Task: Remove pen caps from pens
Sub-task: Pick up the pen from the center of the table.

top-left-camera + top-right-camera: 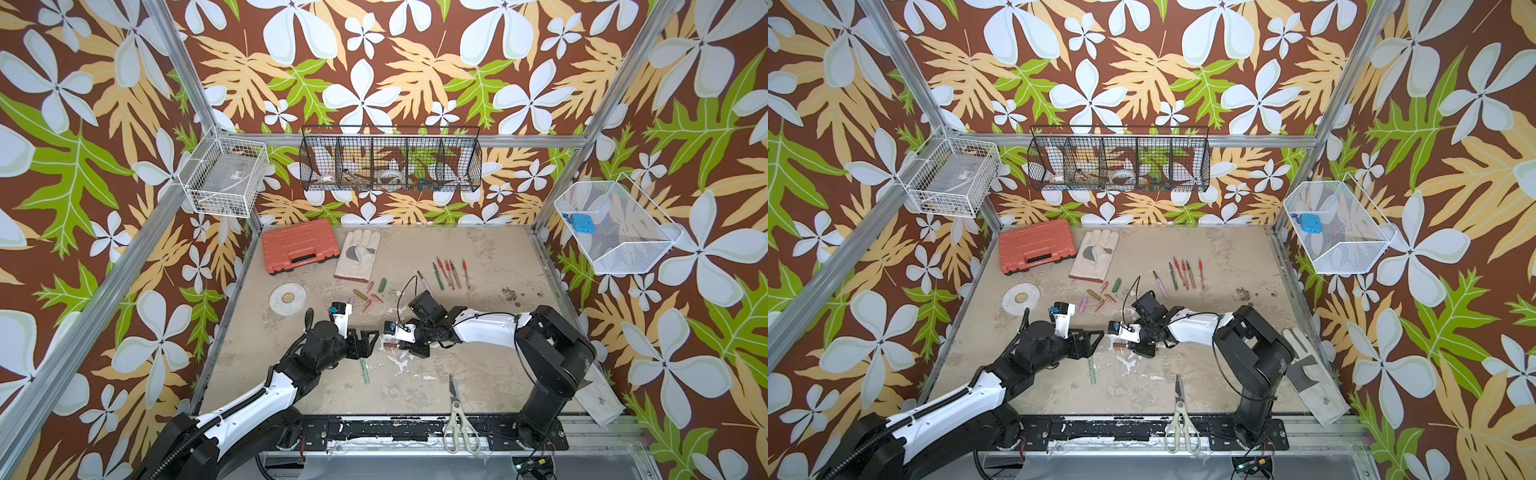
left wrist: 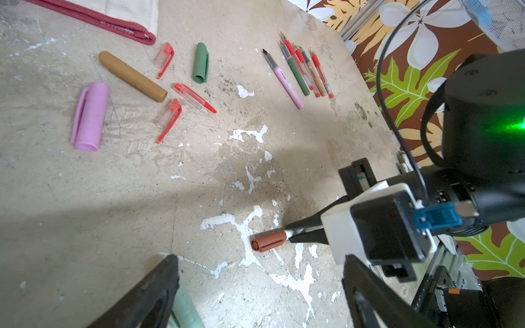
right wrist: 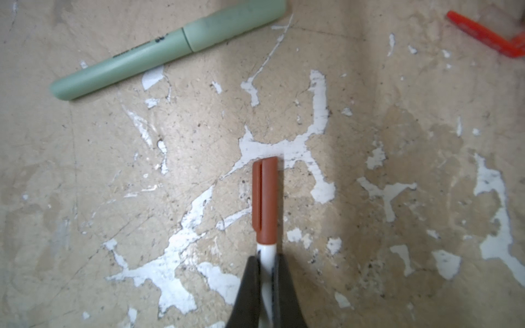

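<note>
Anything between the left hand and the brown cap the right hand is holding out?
Nothing visible. Only bare table lies between the open left hand and the brown cap on the white pen pinched in the right hand. The pale green pen lies by the left hand, off that line.

Bright, even light (soft shadows); right end effector (image 3: 268, 257) blurred close-up.

- Both top views look steeply down from above the tabletop's (image 1: 478, 257) front edge, covering it whole.
- Wrist views sit close, sharing the brown-capped pen (image 2: 270, 241).
</note>
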You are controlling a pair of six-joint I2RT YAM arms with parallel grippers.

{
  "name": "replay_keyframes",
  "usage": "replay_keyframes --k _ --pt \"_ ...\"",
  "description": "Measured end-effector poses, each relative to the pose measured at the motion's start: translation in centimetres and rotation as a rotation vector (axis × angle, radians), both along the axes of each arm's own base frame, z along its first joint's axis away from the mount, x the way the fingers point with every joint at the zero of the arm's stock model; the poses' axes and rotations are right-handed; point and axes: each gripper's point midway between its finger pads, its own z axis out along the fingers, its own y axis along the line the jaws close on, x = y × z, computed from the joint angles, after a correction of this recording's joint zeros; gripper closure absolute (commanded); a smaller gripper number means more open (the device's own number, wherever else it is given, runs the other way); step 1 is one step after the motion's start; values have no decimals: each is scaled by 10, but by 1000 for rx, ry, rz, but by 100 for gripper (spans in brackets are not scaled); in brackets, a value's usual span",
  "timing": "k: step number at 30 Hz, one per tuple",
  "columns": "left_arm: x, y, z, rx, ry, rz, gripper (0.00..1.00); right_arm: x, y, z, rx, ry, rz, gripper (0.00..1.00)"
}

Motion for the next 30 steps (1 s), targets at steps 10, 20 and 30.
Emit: replay_keyframes --k 10,20,30 --pt "6 2 12 -3 -38 24 9 16 -16 19 -11 -11 -178 98" --pt "33 -8 70 -103 -126 82 7 43 0 102 211 -68 -292 96" --pt "70 -19 120 -149 -223 115 8 84 4 146 401 -20 -431 94"
